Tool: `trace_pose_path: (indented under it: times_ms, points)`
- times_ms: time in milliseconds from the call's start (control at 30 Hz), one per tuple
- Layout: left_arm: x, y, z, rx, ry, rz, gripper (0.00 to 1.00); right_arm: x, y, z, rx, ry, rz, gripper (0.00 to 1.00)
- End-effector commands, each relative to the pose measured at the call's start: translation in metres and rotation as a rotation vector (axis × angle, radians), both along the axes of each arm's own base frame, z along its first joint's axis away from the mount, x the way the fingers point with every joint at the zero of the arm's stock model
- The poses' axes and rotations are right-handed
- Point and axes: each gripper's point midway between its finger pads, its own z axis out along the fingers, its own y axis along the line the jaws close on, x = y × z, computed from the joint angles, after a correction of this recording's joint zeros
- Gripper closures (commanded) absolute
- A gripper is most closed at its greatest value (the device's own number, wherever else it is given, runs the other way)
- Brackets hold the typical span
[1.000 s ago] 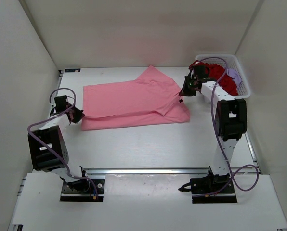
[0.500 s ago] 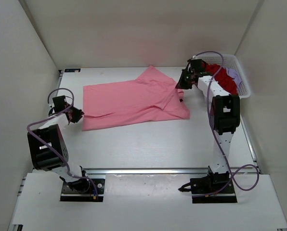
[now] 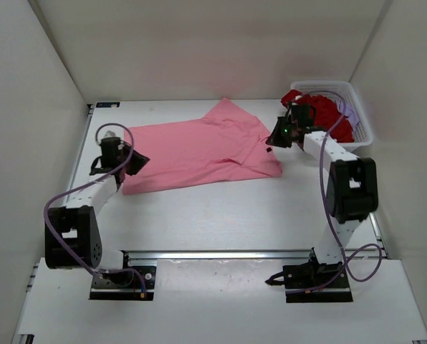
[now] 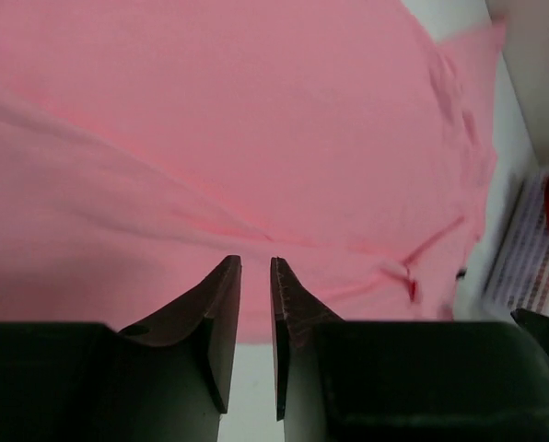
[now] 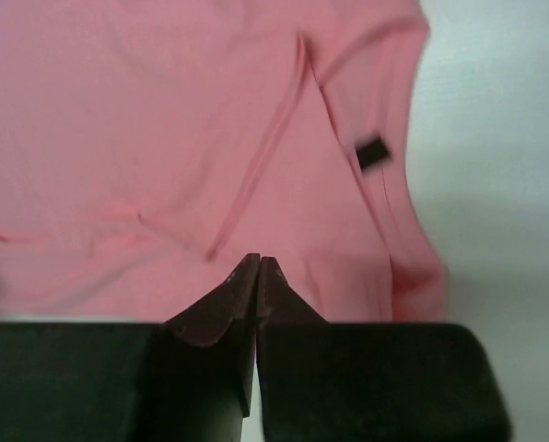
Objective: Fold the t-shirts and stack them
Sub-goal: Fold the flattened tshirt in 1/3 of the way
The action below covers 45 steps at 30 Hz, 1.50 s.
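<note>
A pink t-shirt (image 3: 192,147) lies spread across the table, wrinkled, with its right side folded over. My left gripper (image 3: 133,165) hovers over its left hem; in the left wrist view its jaws (image 4: 254,262) stand a little apart, open, with only pink cloth (image 4: 210,110) beyond them. At the shirt's right edge my right gripper (image 3: 274,137) is shut, and its closed tips (image 5: 259,260) sit above the pink cloth (image 5: 164,138) with nothing between them. A dark red t-shirt (image 3: 321,111) and a lavender one (image 3: 347,112) are bunched in the basket.
The white mesh basket (image 3: 362,132) stands at the back right corner, close behind the right arm. A small black tag (image 5: 374,153) shows on the pink shirt's edge. White walls close in the table on three sides.
My left gripper has swung right onto the shirt's left edge and its jaws have parted. The right gripper shifted slightly left, away from the basket, then came back right, still shut.
</note>
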Motion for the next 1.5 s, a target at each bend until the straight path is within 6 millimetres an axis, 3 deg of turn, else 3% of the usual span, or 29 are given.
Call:
trace_pose_path:
  times_ms: [0, 33, 67, 133, 200, 267, 367, 467, 667, 733, 800, 867, 1000, 1100, 1200, 1367, 1467]
  points:
    - [-0.003, -0.042, -0.004, 0.013, -0.023, -0.106, 0.70, -0.029, -0.015, 0.012, 0.021, -0.093, -0.085, 1.00]
    - [-0.002, -0.049, -0.004, 0.008, -0.026, -0.115, 0.70, -0.035, -0.015, 0.020, 0.024, -0.126, -0.096, 1.00]
    - [-0.004, -0.051, -0.013, -0.002, -0.006, -0.113, 0.72, -0.054, -0.019, 0.006, 0.029, -0.097, -0.115, 1.00]
    - [-0.007, -0.063, -0.021, -0.053, -0.010, -0.141, 0.72, -0.070, -0.028, -0.004, 0.013, -0.101, -0.144, 1.00]
    - [-0.009, -0.067, -0.027, -0.060, 0.003, -0.153, 0.72, -0.090, -0.037, -0.021, -0.010, -0.072, -0.173, 0.91]
    - [-0.012, -0.066, -0.037, -0.044, 0.030, -0.156, 0.73, -0.103, -0.042, -0.035, -0.020, -0.037, -0.180, 0.73]
    - [-0.015, -0.064, -0.047, -0.087, 0.043, -0.143, 0.74, -0.099, -0.050, -0.047, -0.016, -0.033, -0.198, 0.60]
    - [-0.018, -0.057, -0.067, -0.091, 0.105, -0.120, 0.74, -0.091, -0.052, -0.060, -0.001, 0.028, -0.182, 0.56]
    - [-0.021, -0.047, -0.081, -0.071, 0.145, -0.097, 0.75, -0.065, -0.052, -0.068, 0.001, 0.017, -0.197, 0.59]
    - [-0.024, -0.044, -0.083, -0.046, 0.154, -0.100, 0.75, -0.062, -0.054, -0.073, 0.019, 0.026, -0.207, 0.73]
    - [-0.023, -0.043, -0.082, -0.026, 0.146, -0.091, 0.75, -0.059, -0.052, -0.072, 0.053, 0.020, -0.193, 0.93]
    - [-0.024, -0.043, -0.084, -0.008, 0.159, -0.090, 0.75, -0.066, -0.056, -0.079, 0.061, 0.051, -0.212, 1.00]
    - [-0.033, -0.033, -0.094, 0.018, 0.199, -0.065, 0.77, -0.102, -0.056, -0.083, 0.050, 0.088, -0.254, 1.00]
    - [-0.045, -0.030, -0.099, 0.053, 0.214, -0.045, 0.79, -0.149, -0.059, -0.093, 0.066, 0.119, -0.289, 1.00]
    - [-0.062, -0.021, -0.103, 0.064, 0.252, -0.026, 0.80, -0.183, -0.069, -0.097, 0.085, 0.122, -0.327, 1.00]
    - [-0.086, -0.010, -0.101, 0.061, 0.260, -0.018, 0.77, -0.220, -0.087, -0.091, 0.074, 0.122, -0.393, 0.99]
    - [-0.102, -0.016, -0.098, 0.055, 0.254, -0.059, 0.72, -0.230, -0.084, -0.080, 0.060, 0.107, -0.370, 0.97]
